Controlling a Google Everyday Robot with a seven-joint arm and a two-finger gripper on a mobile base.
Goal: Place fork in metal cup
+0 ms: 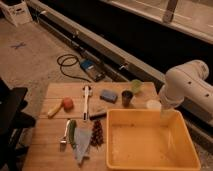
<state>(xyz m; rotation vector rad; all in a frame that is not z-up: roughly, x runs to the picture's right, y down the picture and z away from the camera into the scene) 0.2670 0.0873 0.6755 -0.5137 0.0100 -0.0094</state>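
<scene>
No text, label, brand or number is legible anywhere in view.

White box (15, 11) on the floor (35, 65), far left corner: dark patches on its side, unreadable.

Floor: one blue cross-shaped mark (19, 45), no lettering with it.

Claw (165, 111), low on the white arm (187, 82) at the right, just behind the far right corner of the yellow bin (140, 111): no marking can be made out on it.
</scene>
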